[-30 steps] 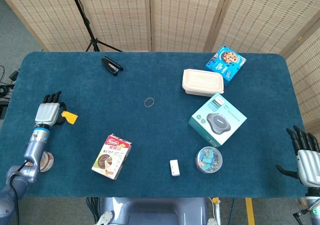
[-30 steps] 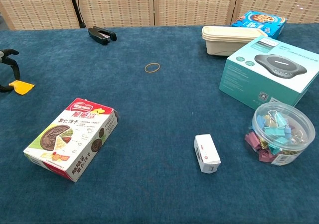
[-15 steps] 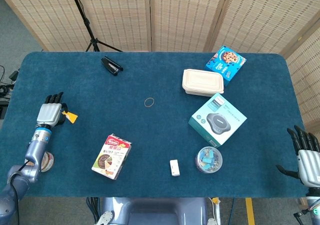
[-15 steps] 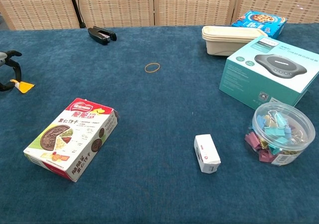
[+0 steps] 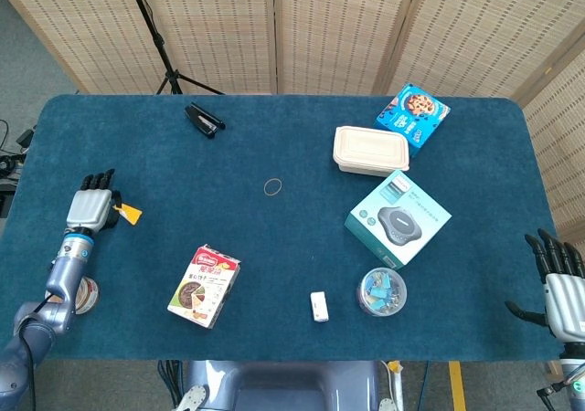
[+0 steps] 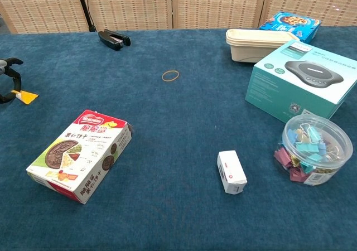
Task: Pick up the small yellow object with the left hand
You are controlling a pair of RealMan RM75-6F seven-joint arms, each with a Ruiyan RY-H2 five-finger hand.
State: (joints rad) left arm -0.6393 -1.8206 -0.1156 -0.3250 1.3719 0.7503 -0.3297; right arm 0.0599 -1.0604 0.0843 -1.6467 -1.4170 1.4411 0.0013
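Observation:
The small yellow object (image 5: 129,214) lies on the blue table cloth near the left edge; in the chest view the yellow object (image 6: 27,97) shows at the far left. My left hand (image 5: 90,206) sits just left of it with fingers close together and partly curled. In the chest view two dark fingertips (image 6: 15,76) curve around the object's left end, one above and one below; whether they touch it I cannot tell. My right hand (image 5: 559,281) hangs at the table's right front corner, fingers spread, holding nothing.
A snack box (image 5: 205,285) lies right of and nearer than the yellow object. A tape roll (image 5: 84,294) sits by my left forearm. Further off are a black stapler (image 5: 204,120), a rubber band (image 5: 273,187), a small white box (image 5: 319,305), a clip tub (image 5: 382,290) and boxes at right.
My left hand has edged toward the yellow object, and its fingertips now reach around the object's left end. The object and the right hand have stayed put.

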